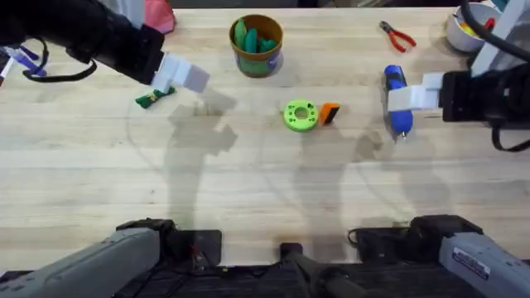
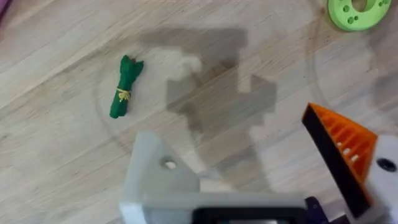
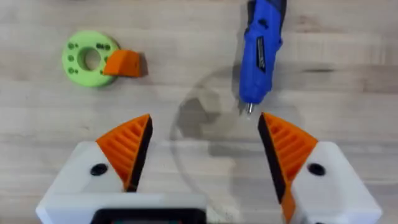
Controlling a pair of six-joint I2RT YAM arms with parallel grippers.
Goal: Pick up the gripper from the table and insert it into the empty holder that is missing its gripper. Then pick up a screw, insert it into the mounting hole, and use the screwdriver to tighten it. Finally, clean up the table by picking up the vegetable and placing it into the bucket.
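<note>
Left tool [image 1: 178, 76] raised over the far-left tabletop [image 1: 248, 190] beside the vegetable [image 1: 154, 97], one pad missing, right tool [image 3: 202, 149] spread wide above the screwdriver [image 1: 396, 103], orange piece beside the green disc [image 1: 300, 115], bucket [image 1: 257, 45] beyond.

Bright, even light from above falls on the bench [image 1: 265, 190]. Soft grey arm shadows lie across its middle. The left arm [image 1: 91, 37] close under the overhead camera is dark and blurred.
</note>
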